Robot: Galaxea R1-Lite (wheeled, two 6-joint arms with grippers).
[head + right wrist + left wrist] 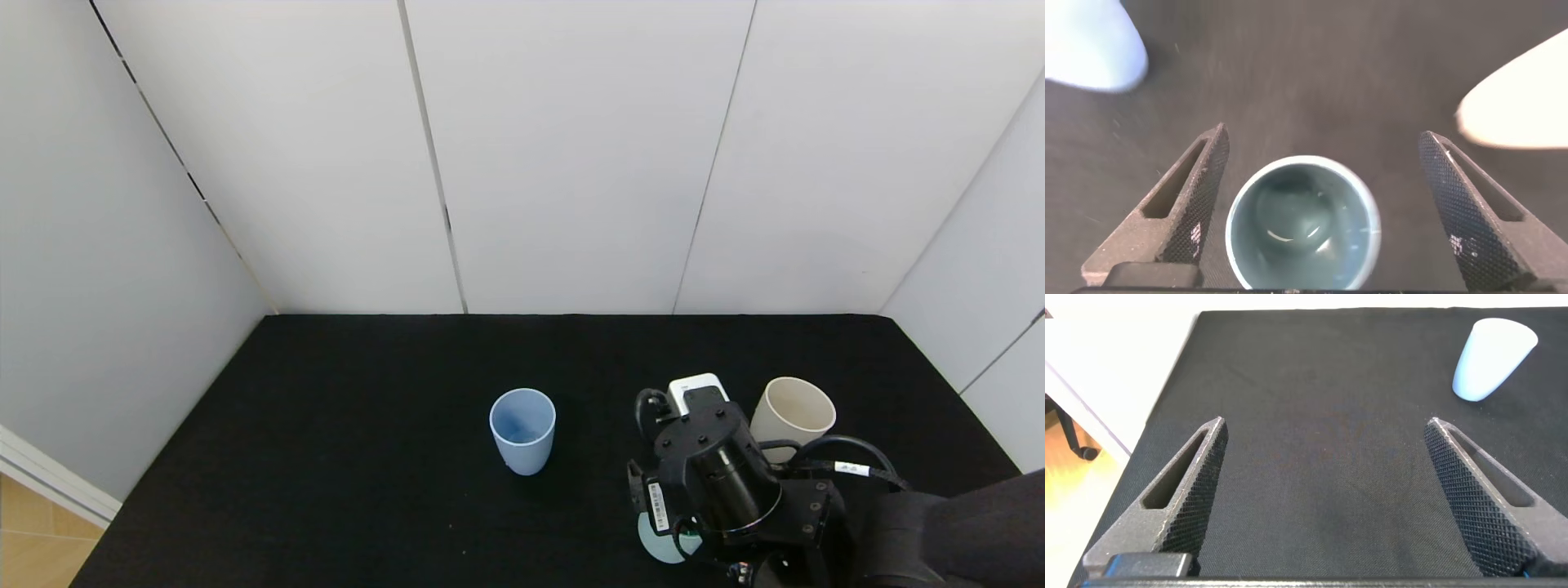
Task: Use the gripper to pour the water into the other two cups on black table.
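Observation:
My right gripper (1324, 135) is open and hangs above a teal-green cup (1302, 222), whose rim lies between the two fingers without touching them. Faint glints of water (1290, 233) show inside that cup. In the head view the gripper's black body (710, 474) covers most of the teal-green cup (663, 545) near the front right of the black table (326, 457). The light blue cup (522, 429) stands upright at the table's middle. The cream-beige cup (792, 412) stands upright just behind and to the right of the gripper. My left gripper (1325, 423) is open and empty over bare table.
White panel walls (571, 163) enclose the table at the back and both sides. The light blue cup (1490, 359) shows far off in the left wrist view, and the table's left edge (1167, 400) lies near that gripper. Black cables (849, 457) loop beside the right arm.

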